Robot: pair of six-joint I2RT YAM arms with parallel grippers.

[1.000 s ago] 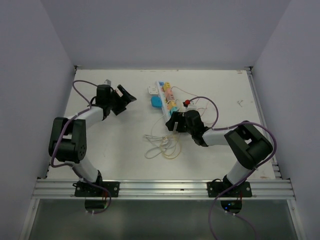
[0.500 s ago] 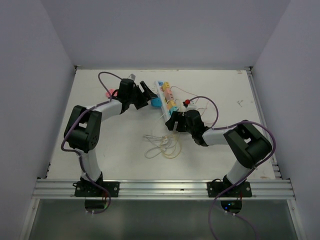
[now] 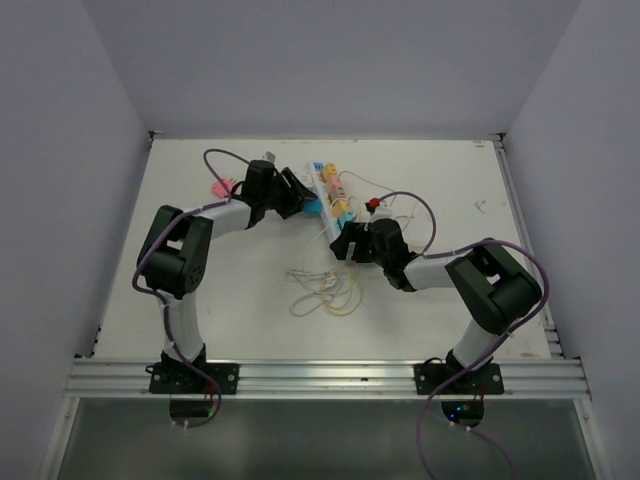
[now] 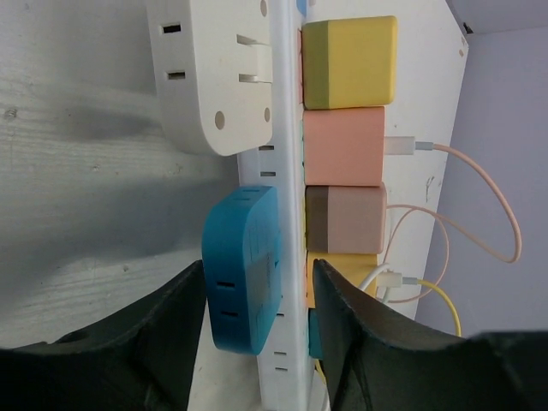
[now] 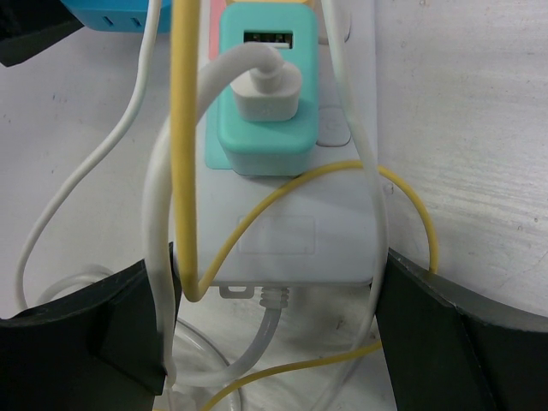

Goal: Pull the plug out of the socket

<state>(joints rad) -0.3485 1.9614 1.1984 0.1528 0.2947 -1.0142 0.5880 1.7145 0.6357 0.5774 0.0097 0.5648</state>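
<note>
The left end effector (image 4: 257, 342) is spread around the blue plug (image 4: 244, 270) on the socket (image 4: 287, 282); the right end effector (image 5: 274, 334), spread, straddles the socket's cord end.

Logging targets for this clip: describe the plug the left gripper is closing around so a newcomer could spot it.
Find the long white power strip lying on the table. Most chargers sit on its top face, but two plugs hang off its side. The target is the blue one, between the left gripper's fingers; its neighbour there is white.
</note>
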